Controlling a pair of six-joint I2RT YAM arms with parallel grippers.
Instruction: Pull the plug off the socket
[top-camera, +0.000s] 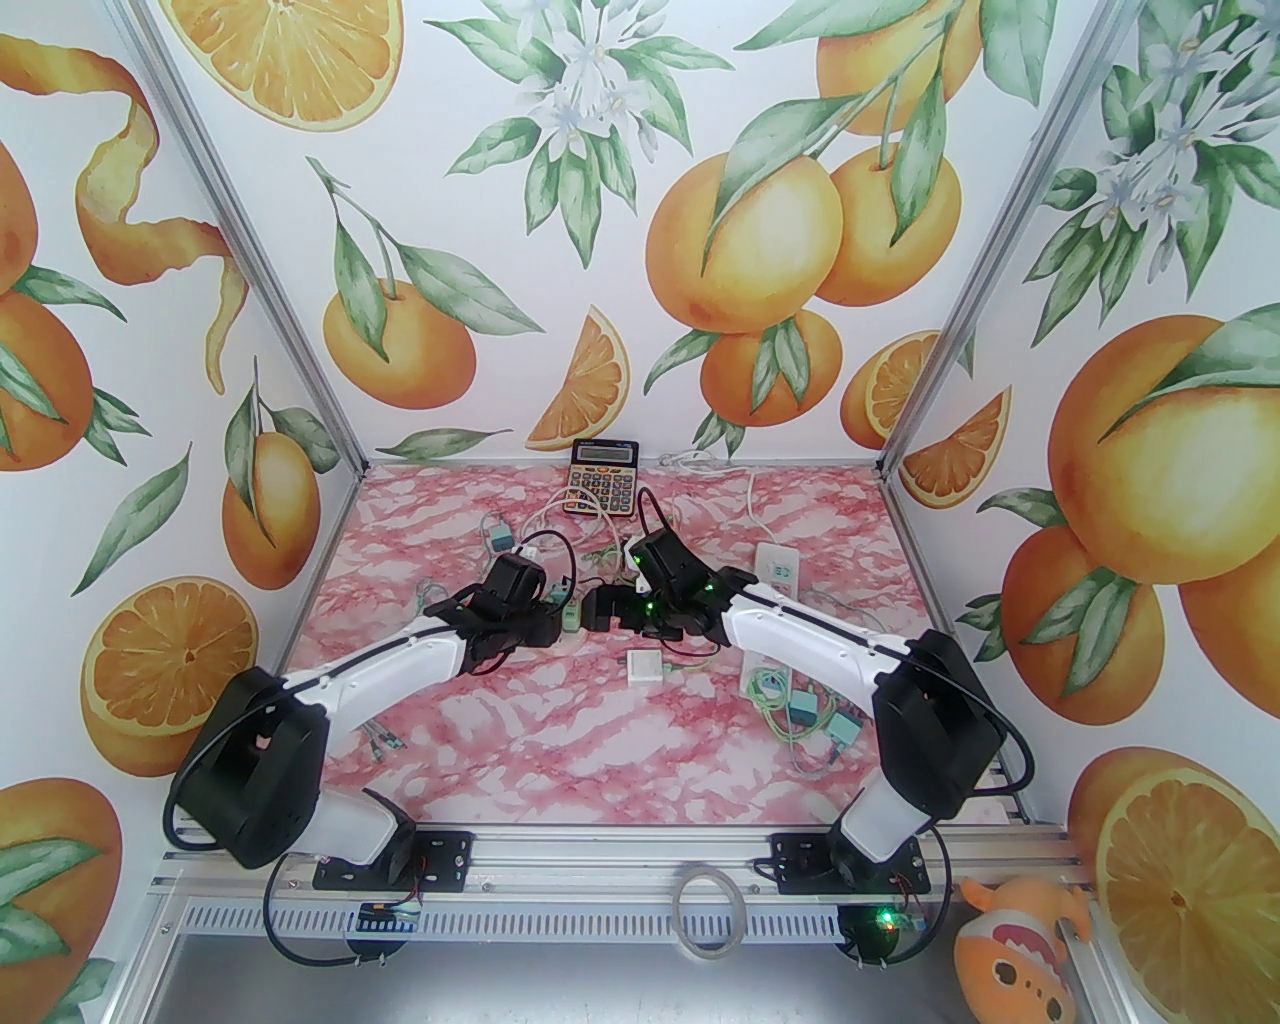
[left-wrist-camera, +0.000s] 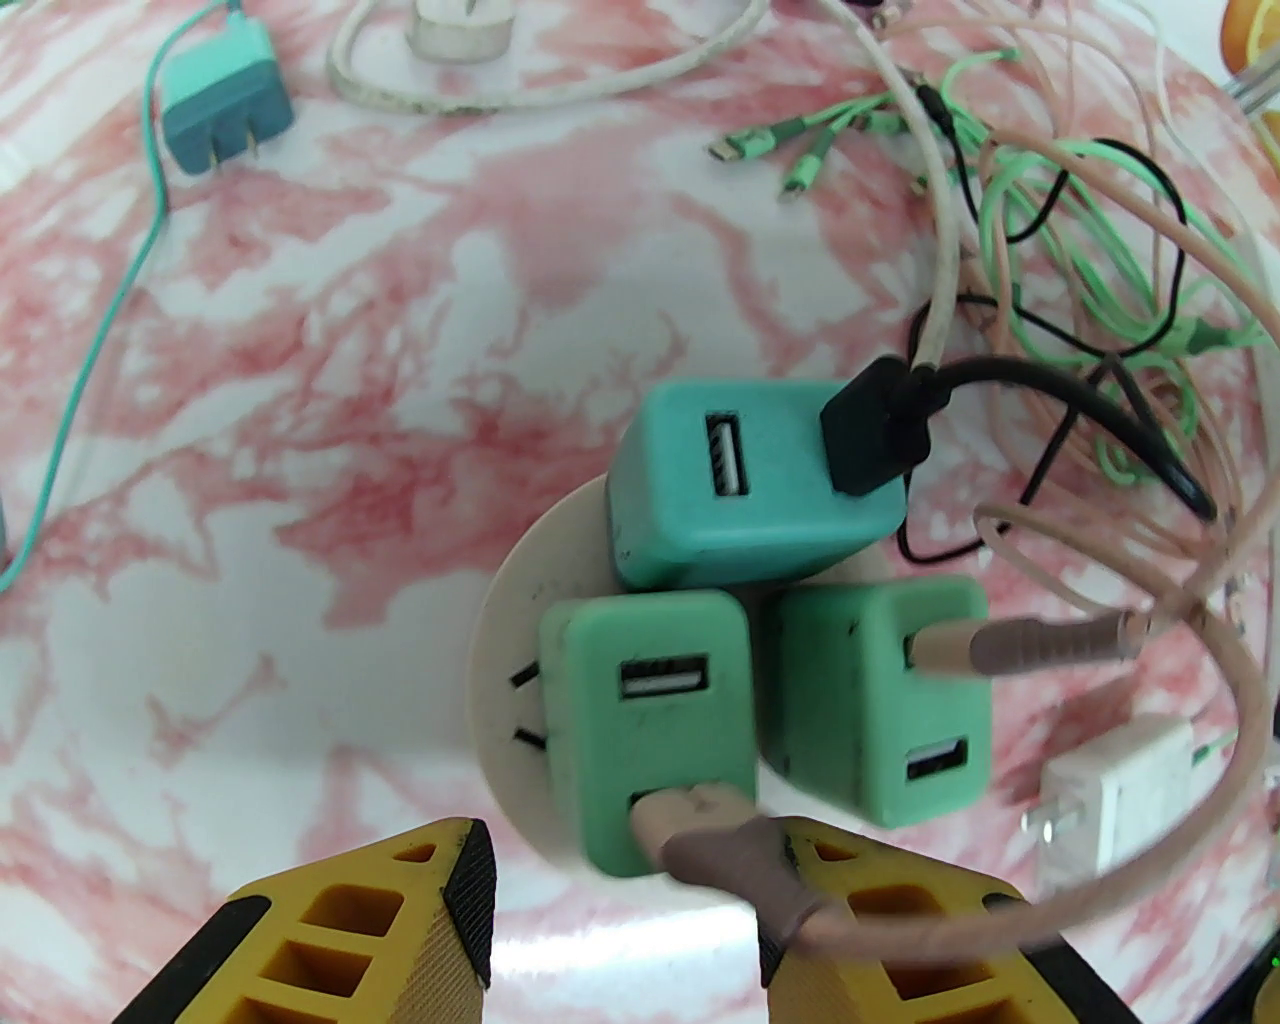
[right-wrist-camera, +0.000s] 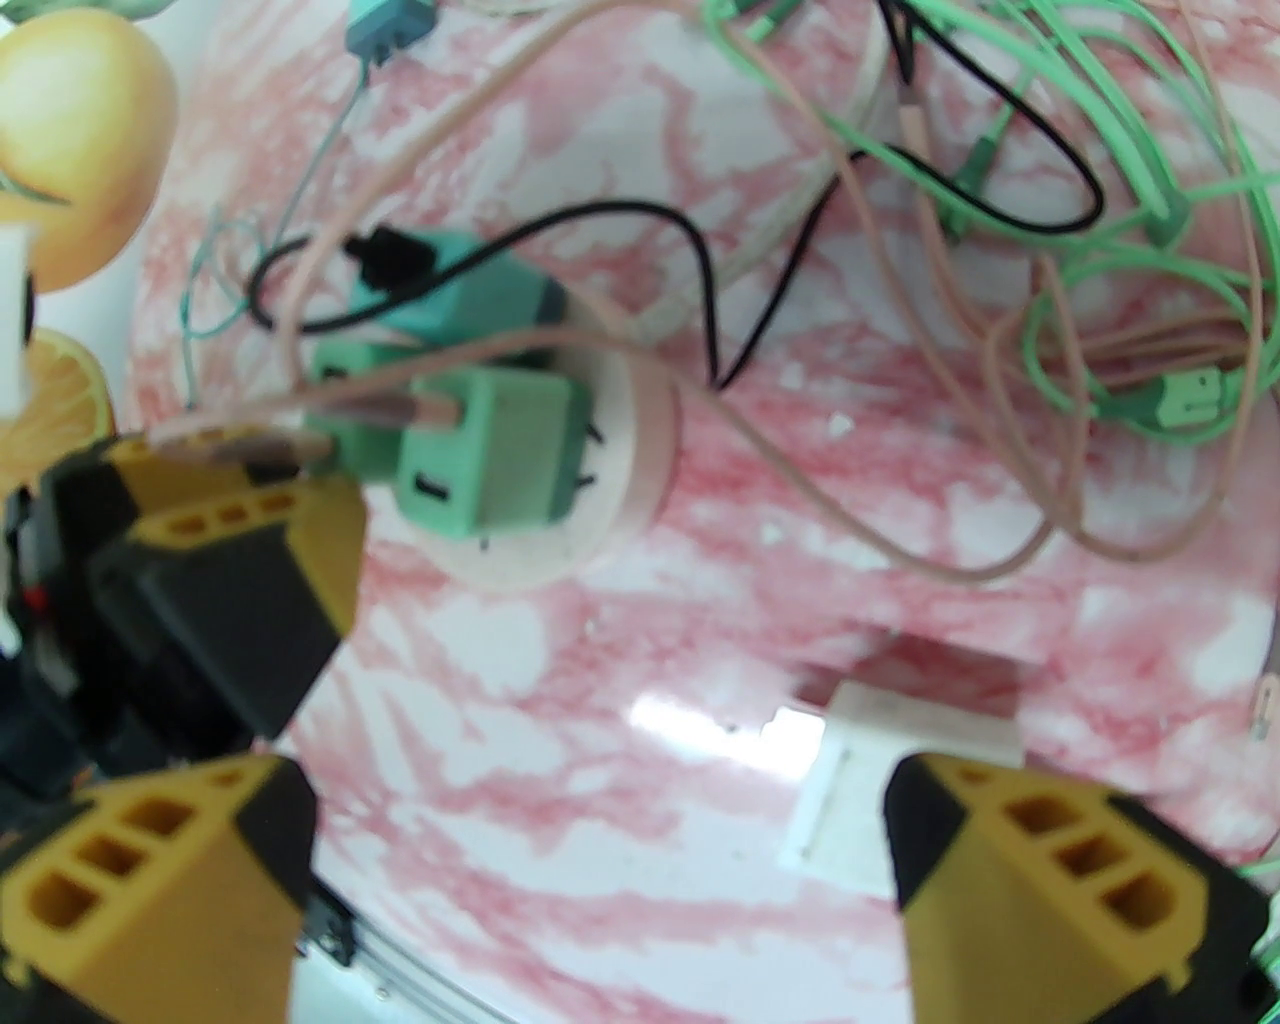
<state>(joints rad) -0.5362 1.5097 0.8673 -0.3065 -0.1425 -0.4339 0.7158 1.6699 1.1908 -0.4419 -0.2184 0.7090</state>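
Under both arms: table (top-camera: 560, 740), pink marbled top, strewn with chargers and cables.
Left arm (top-camera: 400, 650): extended from the near left corner rightward to mid-table.
Right arm (top-camera: 810, 640): extended from the near right corner leftward, wrist close to the left arm's.
Calculator (top-camera: 603, 478): at the far edge, about centre, well apart from the socket.
Strip (top-camera: 777, 565): white, flat, far right.
Socket (left-wrist-camera: 510, 650): round white disc lying flat at mid-table, slightly left of centre, between the two grippers.
Left gripper (left-wrist-camera: 630, 850): jaws partly apart, fingertips either side of the plug's nearest end. A gap showed beside one finger and the pink cable's boot crossed the other. It had no hold on anything.
Right gripper (right-wrist-camera: 600, 800): jaws spread wide and holding nothing, above bare table and the adapter.
Plug (left-wrist-camera: 650, 720): light green, two ports, seated in the socket on the side nearest the left gripper, with the pink cable (left-wrist-camera: 720, 850) in one port.
Teal plug (left-wrist-camera: 740, 490): seated in the same socket, carrying a black cable (left-wrist-camera: 880, 440).
Third plug (left-wrist-camera: 870, 690): light green, seated just beside the other two.
Adapter (top-camera: 645, 667): white, loose, just near of the socket.
Tangle (left-wrist-camera: 1090, 300): green, pink and black leads beside the socket.
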